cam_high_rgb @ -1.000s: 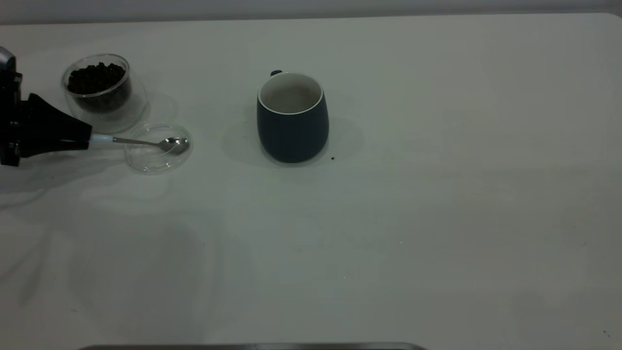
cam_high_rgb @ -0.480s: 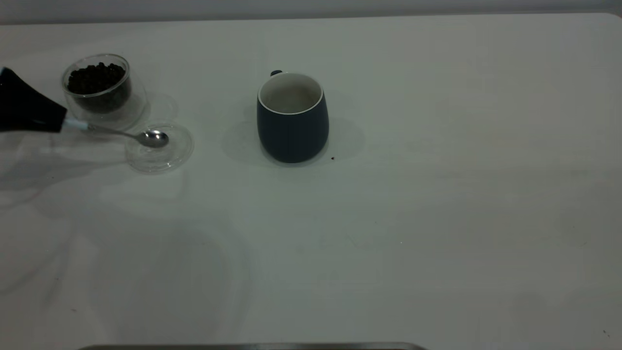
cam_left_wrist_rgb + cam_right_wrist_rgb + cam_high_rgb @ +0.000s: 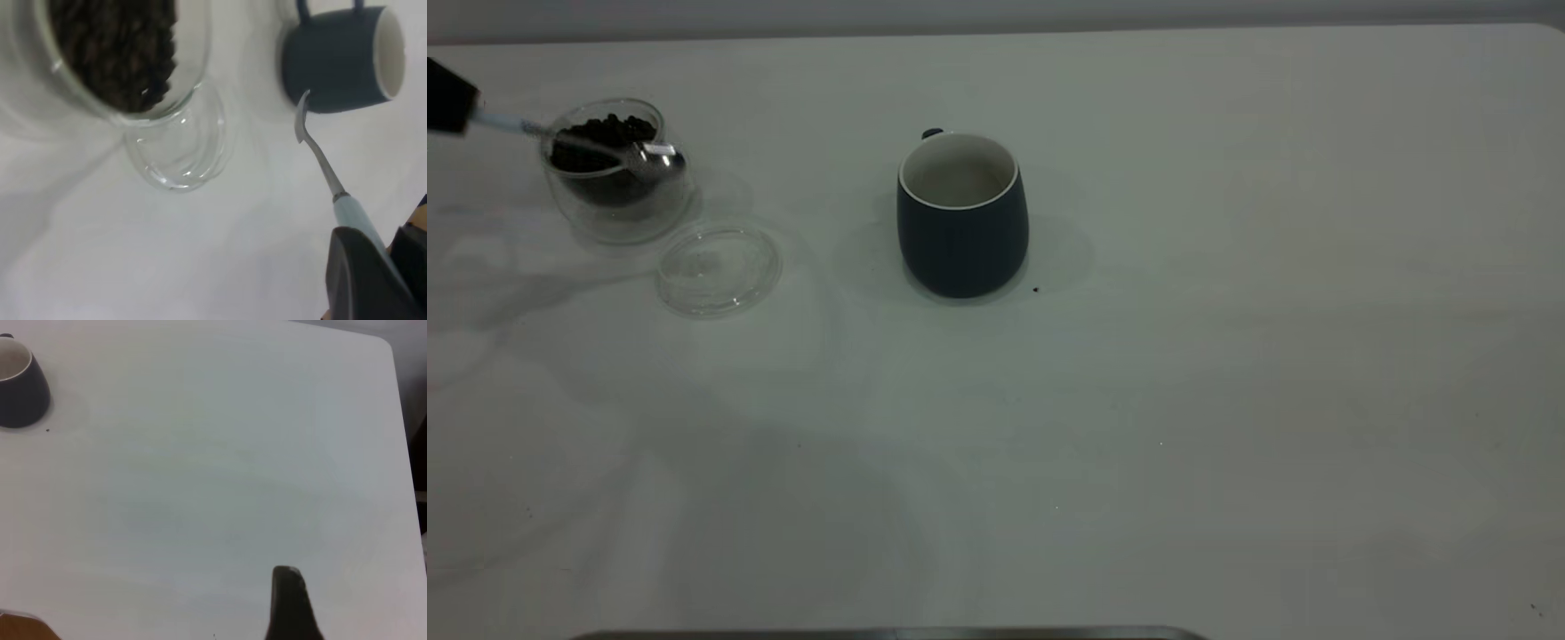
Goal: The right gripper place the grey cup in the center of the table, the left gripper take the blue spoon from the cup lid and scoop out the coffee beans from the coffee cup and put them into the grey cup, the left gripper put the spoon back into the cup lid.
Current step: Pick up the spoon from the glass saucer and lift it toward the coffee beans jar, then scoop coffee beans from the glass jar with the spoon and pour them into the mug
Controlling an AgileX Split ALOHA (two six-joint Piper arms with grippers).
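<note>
The left gripper [image 3: 447, 107], clamped on the blue spoon [image 3: 578, 142], holds its bowl in the air, clear of the coffee cup [image 3: 614, 169]; the handle points away from the grey cup [image 3: 962, 213]. Right gripper's state: open.

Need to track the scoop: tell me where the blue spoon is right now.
In the exterior view the blue spoon is at the table's far left, held by the left gripper, its bowl raised in the air, clear of the coffee cup.
</note>
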